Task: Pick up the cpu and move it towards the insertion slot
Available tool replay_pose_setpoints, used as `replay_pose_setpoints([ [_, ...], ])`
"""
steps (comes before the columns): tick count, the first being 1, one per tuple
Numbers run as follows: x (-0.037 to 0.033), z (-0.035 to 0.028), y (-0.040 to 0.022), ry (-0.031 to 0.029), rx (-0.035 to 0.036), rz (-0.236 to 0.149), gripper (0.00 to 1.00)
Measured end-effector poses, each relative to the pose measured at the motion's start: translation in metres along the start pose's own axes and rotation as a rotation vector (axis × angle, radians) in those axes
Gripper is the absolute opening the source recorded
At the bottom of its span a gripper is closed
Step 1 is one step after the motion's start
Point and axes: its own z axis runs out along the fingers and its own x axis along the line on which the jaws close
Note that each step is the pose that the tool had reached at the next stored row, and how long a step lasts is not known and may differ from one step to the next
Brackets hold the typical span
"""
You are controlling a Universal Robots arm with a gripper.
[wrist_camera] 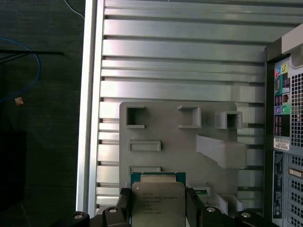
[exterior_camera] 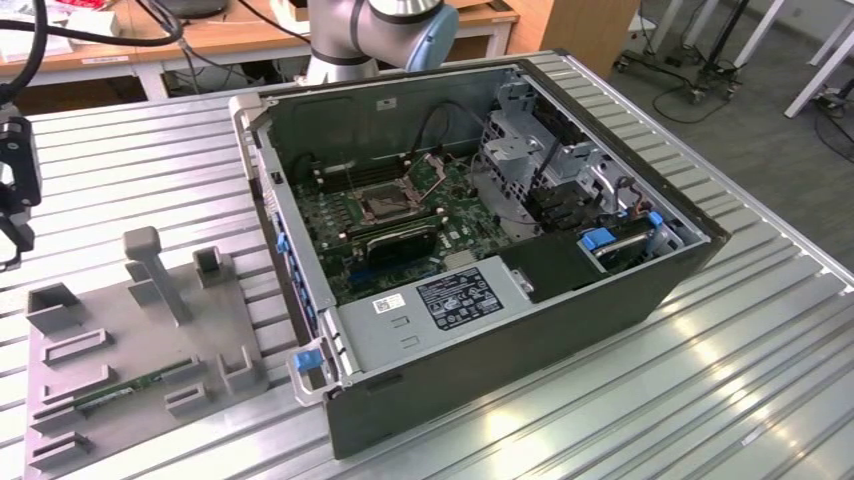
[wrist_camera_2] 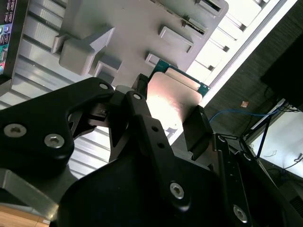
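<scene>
My hand (wrist_camera: pixel 159 210) grips the cpu (wrist_camera: pixel 157 196) by its edges, above the grey tray (wrist_camera: pixel 170 137). Pick looks done imo. The insertion slot (exterior_camera: pixel 388 200) is well apart, inside the case (exterior_camera: pixel 561 330) on the exterior view's right, so the carry needs clearance over the case wall.

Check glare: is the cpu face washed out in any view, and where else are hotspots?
Second wrist view: glare turns the cpu face into a pale pink sheen. First wrist view: cpu evenly lit, no glare, print readable; table slats reflect brightly. Exterior view: glare streaks on the table; slot sits in the dimmer interior of the case.
</scene>
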Motion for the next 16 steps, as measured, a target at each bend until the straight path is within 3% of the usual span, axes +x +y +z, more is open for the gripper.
replay_pose_setpoints([
  [16,-0.0055,0.0,-0.0002,0.0,0.0,0.0,0.54],
])
